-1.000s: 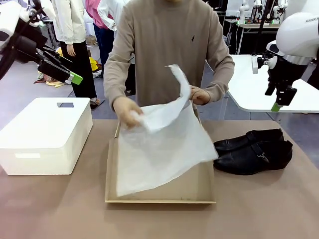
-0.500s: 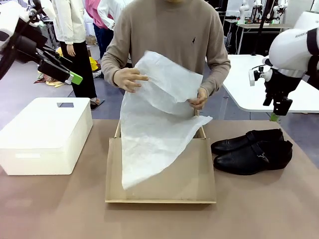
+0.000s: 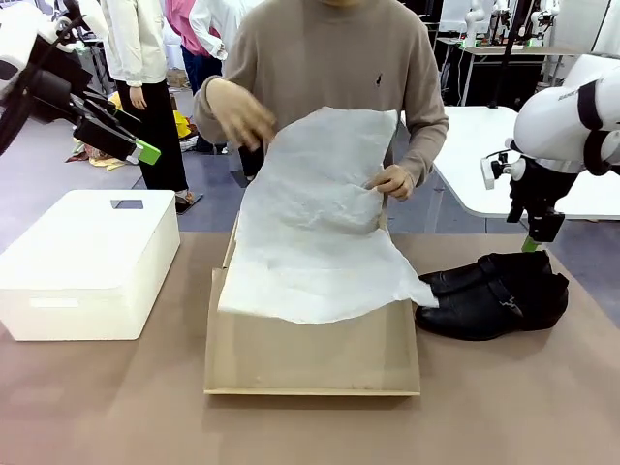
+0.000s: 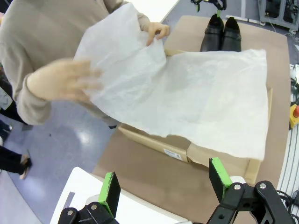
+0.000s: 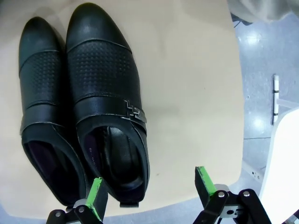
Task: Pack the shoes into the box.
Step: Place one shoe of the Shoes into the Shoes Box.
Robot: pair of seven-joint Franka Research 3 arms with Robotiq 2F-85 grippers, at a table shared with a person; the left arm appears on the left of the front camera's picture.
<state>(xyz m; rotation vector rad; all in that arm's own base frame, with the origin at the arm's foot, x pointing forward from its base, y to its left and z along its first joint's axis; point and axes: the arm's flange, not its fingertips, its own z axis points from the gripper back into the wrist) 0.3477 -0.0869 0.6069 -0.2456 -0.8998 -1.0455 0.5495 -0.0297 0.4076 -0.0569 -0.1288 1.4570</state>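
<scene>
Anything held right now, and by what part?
The left gripper and right gripper are open, empty. A person's hand pinches the tissue paper at its edge.

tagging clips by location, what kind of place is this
Likely a robotics lab or workshop: a white jointed robot arm at the brown table, what looks like a red-and-yellow emergency-stop button, and a white worktable behind the person.
</scene>
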